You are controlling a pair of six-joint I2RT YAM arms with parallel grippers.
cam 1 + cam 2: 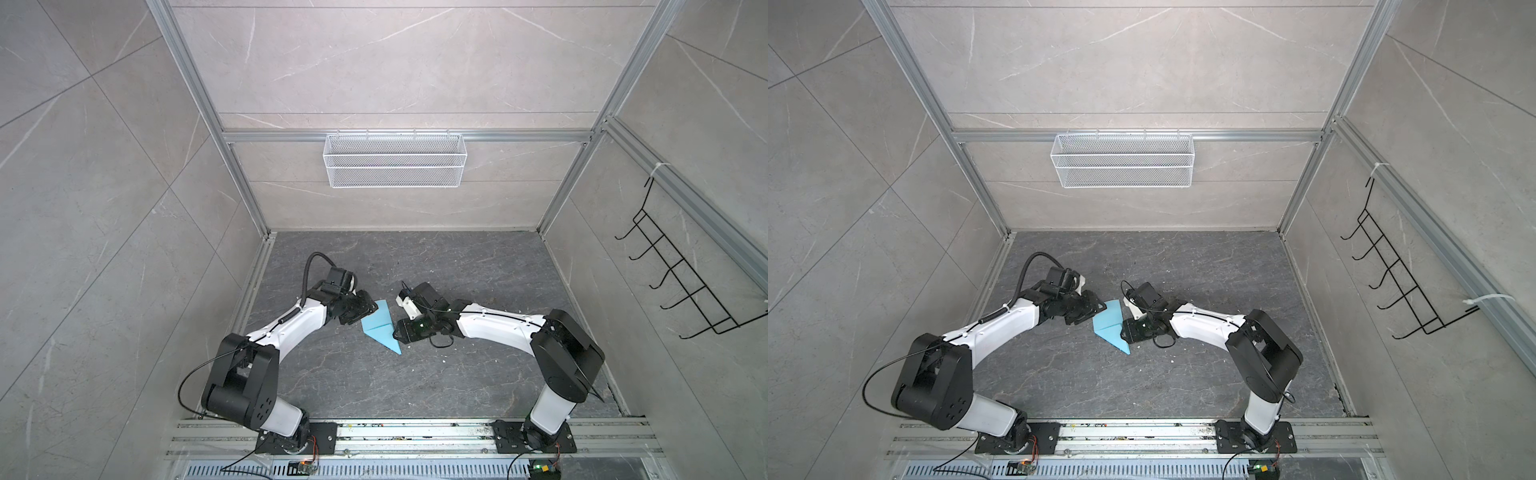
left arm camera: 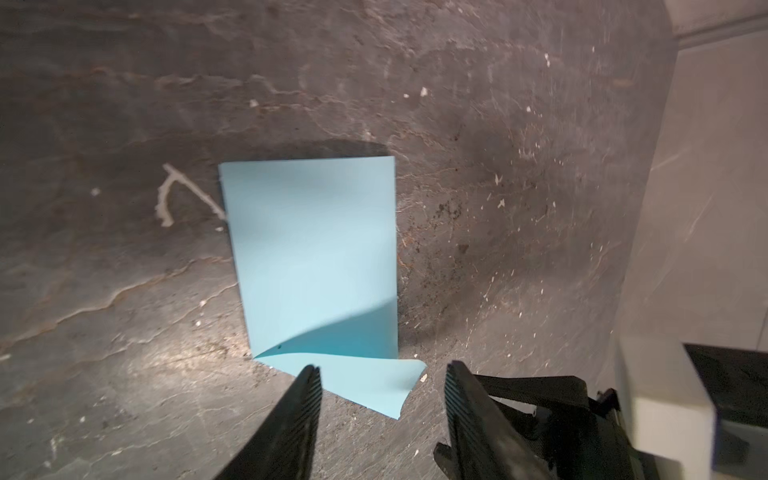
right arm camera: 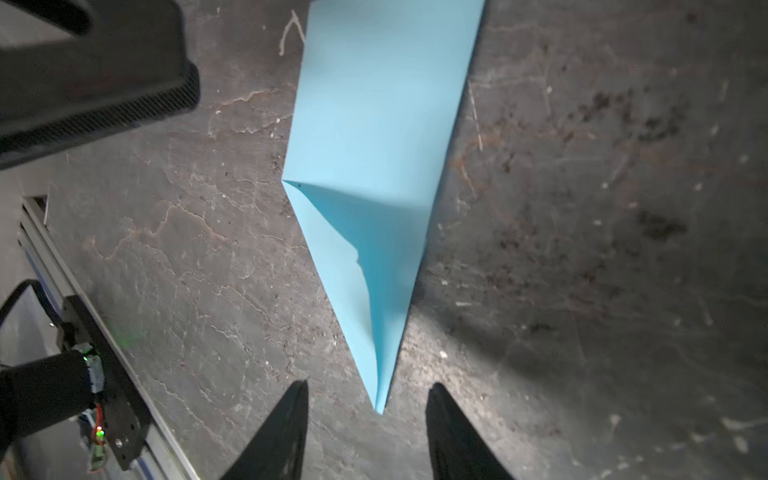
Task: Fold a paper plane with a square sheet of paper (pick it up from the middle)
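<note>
On the dark slate surface of a grey-tiled cell, the light-blue paper plane rests between two arms, its long axis running from a wide tail at the far side to a sharp nose nearer the bases. The left pincer, spread, faces the lifted flap at the nose end. The right pincer, also spread and empty, faces the nose head-on and looks better placed for a mid-body grasp.

light-blue folded paper plane lies flat-ish mid-surface: narrow dart, nose pointing to the front right, wide tail toward the back wall, one flap lifted, not pressed down.
</note>
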